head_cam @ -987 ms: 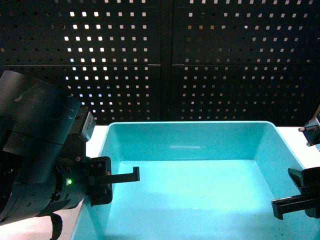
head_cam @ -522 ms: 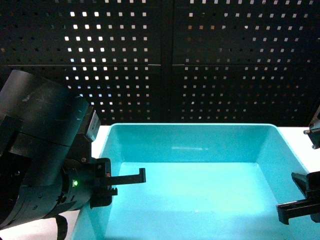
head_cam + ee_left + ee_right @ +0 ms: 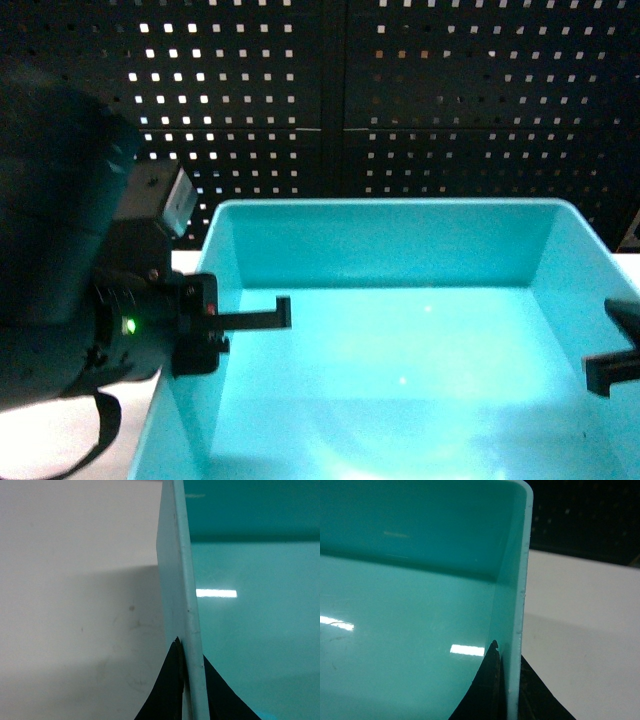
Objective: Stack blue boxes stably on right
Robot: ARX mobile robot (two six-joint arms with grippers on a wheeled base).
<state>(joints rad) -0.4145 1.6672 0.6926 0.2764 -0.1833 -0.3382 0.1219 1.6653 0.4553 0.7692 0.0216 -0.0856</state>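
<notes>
Light turquoise-blue plastic tub point(image 3: 400, 380), smooth-walled, tapered sides, lipped rim: I log it as filling most of my head view, open side up, interior glossy with small light reflections on its floor. It sits centred in front of me, its far wall toward the black perforated metal panel point(image 3: 400, 120) that forms the backdrop.

Left gripper point(image 3: 215, 335), black: I see it at the tub's left wall. In the left wrist view its two fingers point(image 3: 167, 695) straddle the thin wall edge, one outside over the counter and one inside the tub, closed against the plastic, so I record it as clamped on the tub's left wall. One finger projects inward over the tub floor in the head view. A green indicator light point(image 3: 129, 325) glows on the left arm's housing.

Right gripper point(image 3: 615, 365), black: only partly in my head view at the right edge, at the tub's right wall. The right wrist view shows its fingers point(image 3: 487, 690) on either side of the wall edge near the rounded corner, pinched onto it.

White counter point(image 3: 75, 605), matte with faint scuffs: visible beside the tub's left wall in the left wrist view and beside the right wall in the right wrist view. The tub's base is lifted clear of the counter.
</notes>
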